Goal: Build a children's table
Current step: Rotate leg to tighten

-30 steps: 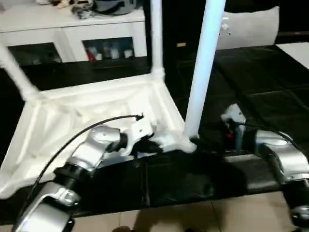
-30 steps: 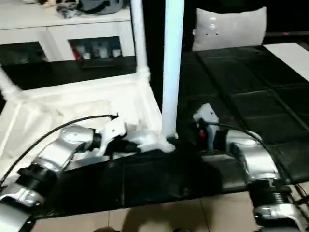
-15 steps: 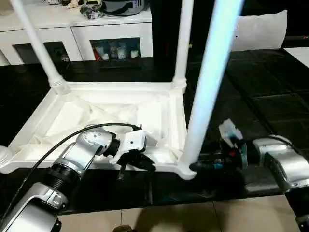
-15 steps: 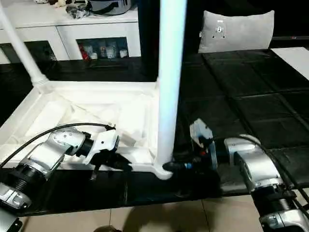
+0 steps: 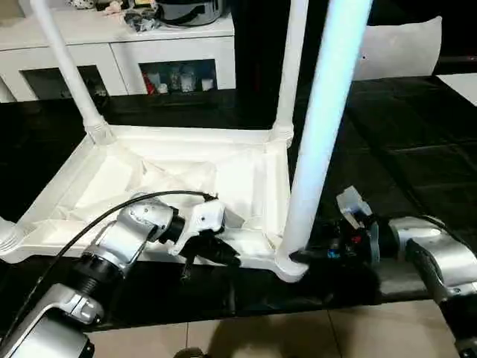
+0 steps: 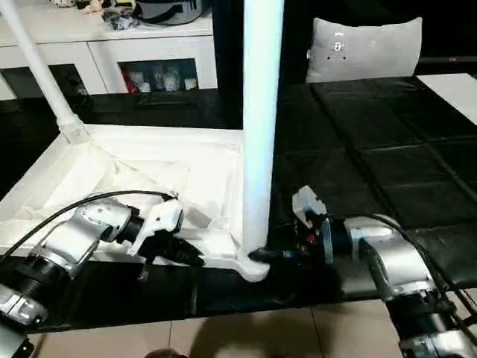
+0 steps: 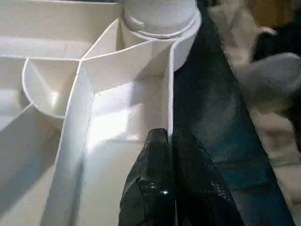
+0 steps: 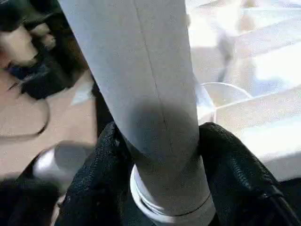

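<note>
on the black counter (image 6: 387,127) in front of me lies the white plastic rectangular tabletop (image 5: 223,171), upside down, its ribbed underside facing up. three long tapered white tubular legs stand up from its corner sockets: the near-right leg (image 6: 258,112), the far-right leg (image 5: 289,67) and the far-left leg (image 5: 63,67). at the near-left corner a round white socket end (image 5: 9,237) shows at the edge of my view.

my left claw (image 5: 212,251) sits at the tabletop's near rim, its two black fingers (image 7: 155,197) pressed together on the thin upright wall of that rim, just beside the near-right corner socket (image 7: 160,19).

my right claw (image 6: 279,253) reaches across to the base of the near-right leg, one black finger (image 8: 99,183) on each side of the tube, pinching it right above the socket collar.

beyond the counter stands a white cabinet with glass doors (image 5: 149,60), with clutter on top, and a grey cushion (image 6: 365,48) lies off to the right
</note>
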Tool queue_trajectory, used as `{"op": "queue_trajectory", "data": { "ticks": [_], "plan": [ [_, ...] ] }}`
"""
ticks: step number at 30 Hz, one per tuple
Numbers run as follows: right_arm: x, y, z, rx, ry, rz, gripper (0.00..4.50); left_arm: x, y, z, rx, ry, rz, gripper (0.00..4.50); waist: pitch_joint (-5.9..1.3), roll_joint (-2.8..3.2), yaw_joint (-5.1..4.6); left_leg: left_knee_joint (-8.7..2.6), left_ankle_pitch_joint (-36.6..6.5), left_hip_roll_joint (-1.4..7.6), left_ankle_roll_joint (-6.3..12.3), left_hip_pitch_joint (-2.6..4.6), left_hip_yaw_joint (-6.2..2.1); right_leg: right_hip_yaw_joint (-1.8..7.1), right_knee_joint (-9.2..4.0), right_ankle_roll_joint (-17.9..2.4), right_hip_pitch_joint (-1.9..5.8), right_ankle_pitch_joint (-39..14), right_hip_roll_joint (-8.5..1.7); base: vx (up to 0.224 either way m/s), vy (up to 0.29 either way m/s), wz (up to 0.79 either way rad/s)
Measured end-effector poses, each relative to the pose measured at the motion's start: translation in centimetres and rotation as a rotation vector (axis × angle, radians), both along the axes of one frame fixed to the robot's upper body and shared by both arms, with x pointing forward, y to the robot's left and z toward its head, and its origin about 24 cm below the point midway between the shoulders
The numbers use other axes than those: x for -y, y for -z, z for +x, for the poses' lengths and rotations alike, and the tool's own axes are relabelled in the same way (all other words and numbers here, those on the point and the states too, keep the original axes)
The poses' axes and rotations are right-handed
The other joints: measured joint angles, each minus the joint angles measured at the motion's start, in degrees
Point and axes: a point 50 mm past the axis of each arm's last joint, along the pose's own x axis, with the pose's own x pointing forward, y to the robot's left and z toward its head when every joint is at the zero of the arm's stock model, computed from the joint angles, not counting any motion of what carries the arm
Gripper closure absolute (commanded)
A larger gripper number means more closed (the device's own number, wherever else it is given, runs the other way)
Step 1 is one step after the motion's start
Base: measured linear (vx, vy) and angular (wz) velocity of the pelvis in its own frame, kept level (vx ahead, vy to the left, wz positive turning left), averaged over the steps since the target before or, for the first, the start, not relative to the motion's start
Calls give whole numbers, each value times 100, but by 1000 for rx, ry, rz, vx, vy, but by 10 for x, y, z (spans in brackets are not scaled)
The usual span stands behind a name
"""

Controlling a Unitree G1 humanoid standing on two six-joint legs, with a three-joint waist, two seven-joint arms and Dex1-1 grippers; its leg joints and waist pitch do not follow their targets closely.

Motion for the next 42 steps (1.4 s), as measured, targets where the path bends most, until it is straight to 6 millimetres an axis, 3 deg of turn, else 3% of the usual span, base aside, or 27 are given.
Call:
{"op": "queue_trajectory", "data": {
  "ticks": [3, 7, 10, 12, 13, 14, 20, 23, 25, 28, 34, 39, 42],
  "plan": [
    [-6, 3, 13, 20, 197, -7, 256, 4, 1, 8, 4, -145, -4, 450, -1, 2, -176, 2, 3, -2, -6, 12, -3, -6, -6, 0, 2, 0, 0, 0, 0, 0],
    [-20, 5, 39, 44, 495, -49, 257, 24, 6, 18, 3, -356, -35, 450, -2, 4, -542, 12, 4, -3, -8, -2, -45, -64, -81, 0, 7, 0, 5, 0, 0, 0],
    [-31, 6, 53, 57, 645, -70, 257, 37, 8, 23, 6, -466, -59, 450, -2, 4, -715, 15, 3, -4, -7, -10, -62, -86, -113, 1, 15, 1, 4, 0, 0, 0],
    [-35, 6, 59, 72, 710, -83, 257, 43, 7, 28, 16, -514, -60, 450, -3, 11, -744, 19, 3, -6, -7, -9, -64, -94, -120, 1, 13, 1, 4, 0, 0, 0],
    [-38, 6, 63, 78, 760, -83, 222, 47, 7, 30, 26, -554, -63, 450, -6, 20, -753, 15, 3, -6, -7, -11, -65, -102, -133, 1, 14, 1, 4, 0, 0, 0],
    [-39, 7, 65, 78, 781, -77, 187, 49, 8, 31, 33, -571, -65, 450, -6, 22, -750, 12, 3, -5, -6, -15, -68, -107, -140, 1, 16, 1, 4, 0, 0, 0],
    [-40, 8, 63, 85, 821, -3, 139, 55, 5, 32, 86, -557, -54, 450, -6, 21, -697, -19, -3, -9, 2, -23, -73, -72, -144, 0, 19, 22, 1, 0, 0, 0],
    [-32, 9, 57, 104, 775, 12, 127, 55, 5, 31, 100, -516, -53, 450, -6, 21, -618, -34, -4, -9, 20, -29, -65, -60, -128, -3, 17, 35, 2, 0, 0, 0],
    [-18, 9, 49, 118, 705, 9, 96, 50, 4, 29, 114, -470, -49, 450, -7, 23, -515, -43, 3, -7, 32, -25, -55, -55, -88, 0, 0, 17, 4, 0, 0, 0],
    [-9, 9, 41, 129, 616, -5, 82, 43, 4, 28, 128, -423, -38, 450, -7, 27, -394, -53, 5, 1, 33, -20, -46, -56, -67, -13, -10, 7, 14, 0, 0, 0],
    [20, 3, 27, 140, 415, -75, 30, 26, 3, 22, 152, -277, 2, 450, -10, 36, -255, -33, -2, -5, 21, -13, -32, -32, -67, -10, -4, 6, 8, 0, 0, 0],
    [33, -7, 19, 148, 241, -107, 30, 15, 2, 14, 148, -138, 15, 450, -10, 34, -215, -28, -9, -5, 9, -15, -24, -26, -66, -9, -1, 7, 6, 0, 0, 0],
    [34, -12, 12, 129, 97, -124, 55, 7, 2, 6, 125, -20, 17, 450, -10, 31, -114, -30, -3, -2, 18, -12, -24, -28, -56, -9, -1, 7, 7, 0, 0, 0]
  ]
}}
